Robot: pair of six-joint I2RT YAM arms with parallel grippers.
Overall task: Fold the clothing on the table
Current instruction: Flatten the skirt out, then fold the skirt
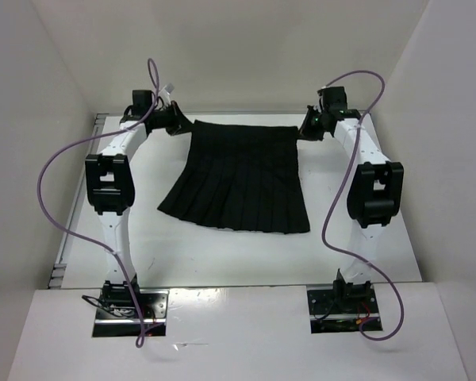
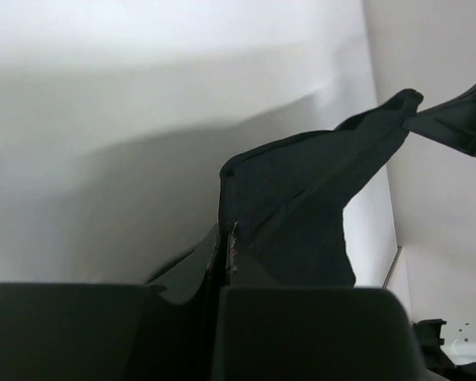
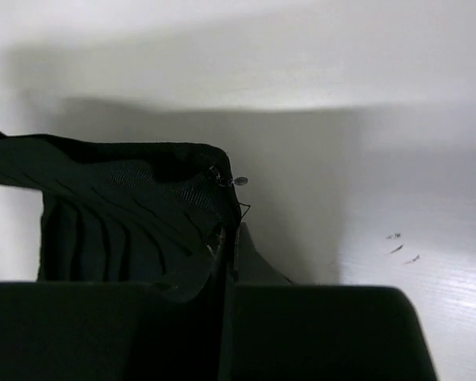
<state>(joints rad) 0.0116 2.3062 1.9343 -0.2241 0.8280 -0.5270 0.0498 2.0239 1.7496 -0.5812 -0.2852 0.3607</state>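
Black pleated skirt (image 1: pixel 242 178) at the centre of the top view, held up by its waistband above the white surface (image 1: pixel 222 254), waistband toward the upper edge of the frame and the wider hem toward the bottom. At upper left, the left gripper (image 1: pixel 178 121) is clamped tight on the waistband's left corner; at upper right, the right gripper (image 1: pixel 308 127) is clamped tight on its right corner. Both wrist views show fabric pinched between closed jaws. A small metal zip pull (image 3: pixel 238 181) shows at the right corner. White walls (image 1: pixel 47 119) enclose the surface.
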